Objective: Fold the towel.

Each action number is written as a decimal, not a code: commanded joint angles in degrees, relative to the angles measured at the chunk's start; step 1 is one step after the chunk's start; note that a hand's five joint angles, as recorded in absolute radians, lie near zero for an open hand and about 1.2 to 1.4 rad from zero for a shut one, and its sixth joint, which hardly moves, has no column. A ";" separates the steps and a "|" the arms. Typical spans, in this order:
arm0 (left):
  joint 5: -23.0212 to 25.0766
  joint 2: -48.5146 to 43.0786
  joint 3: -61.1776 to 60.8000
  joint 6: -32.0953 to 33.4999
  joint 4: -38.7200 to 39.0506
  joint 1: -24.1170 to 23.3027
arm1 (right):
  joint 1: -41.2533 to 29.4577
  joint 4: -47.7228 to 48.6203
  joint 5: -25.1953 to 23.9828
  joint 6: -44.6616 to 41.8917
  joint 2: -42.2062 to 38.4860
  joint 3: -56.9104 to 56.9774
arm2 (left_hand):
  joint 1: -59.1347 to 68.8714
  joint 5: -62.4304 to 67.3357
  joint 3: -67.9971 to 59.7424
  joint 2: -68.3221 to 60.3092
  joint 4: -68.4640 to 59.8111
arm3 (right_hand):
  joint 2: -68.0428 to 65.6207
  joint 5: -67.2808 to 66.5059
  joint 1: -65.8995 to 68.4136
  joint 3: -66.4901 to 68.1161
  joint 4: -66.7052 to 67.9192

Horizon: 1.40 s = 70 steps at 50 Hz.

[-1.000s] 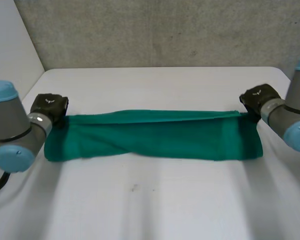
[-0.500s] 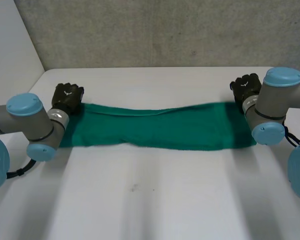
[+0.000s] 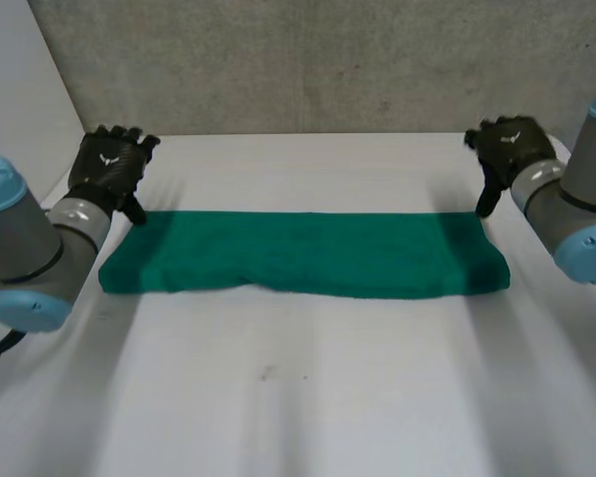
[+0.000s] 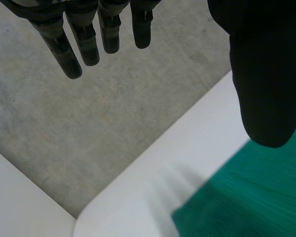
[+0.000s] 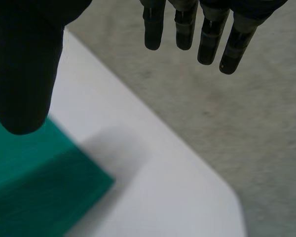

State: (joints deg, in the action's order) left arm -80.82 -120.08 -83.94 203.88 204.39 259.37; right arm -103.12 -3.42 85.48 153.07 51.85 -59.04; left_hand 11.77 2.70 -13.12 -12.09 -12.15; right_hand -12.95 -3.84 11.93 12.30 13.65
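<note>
Flanking the long, flat green towel (image 3: 303, 255), left robot hand (image 3: 107, 169) and right robot hand (image 3: 509, 149) hover wide-fingered.

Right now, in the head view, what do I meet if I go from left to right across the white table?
left arm with grey joints and light-blue caps → black left hand → green folded cloth towel → black right hand → right arm
</note>
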 commanded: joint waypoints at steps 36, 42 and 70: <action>-0.04 7.22 -17.31 -8.32 -0.58 -1.76 | 23.40 1.75 1.09 -22.01 -1.31 -9.69 | -1.73 -2.65 3.08 2.04 2.11 | -67.05 -66.16 68.07 67.70 66.35; -0.04 7.49 -17.40 -8.32 -1.02 -1.76 | 18.16 1.93 1.01 -25.54 0.26 -6.71 | -1.73 -2.65 3.08 2.04 2.11 | -67.05 -66.16 68.07 67.70 66.35; 0.05 8.90 -18.90 -8.41 -1.63 -2.28 | -26.87 7.20 -21.68 -24.92 -14.84 3.40 | -1.73 -2.65 3.08 2.04 2.11 | -51.60 -50.71 52.61 52.25 50.89</action>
State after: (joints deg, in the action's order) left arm -80.77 -111.12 -102.67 195.47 202.79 257.51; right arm -127.51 4.02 64.27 128.49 42.61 -55.93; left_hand 11.77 2.70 -13.12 -12.00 -12.15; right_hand -67.56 -55.66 55.82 67.60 68.30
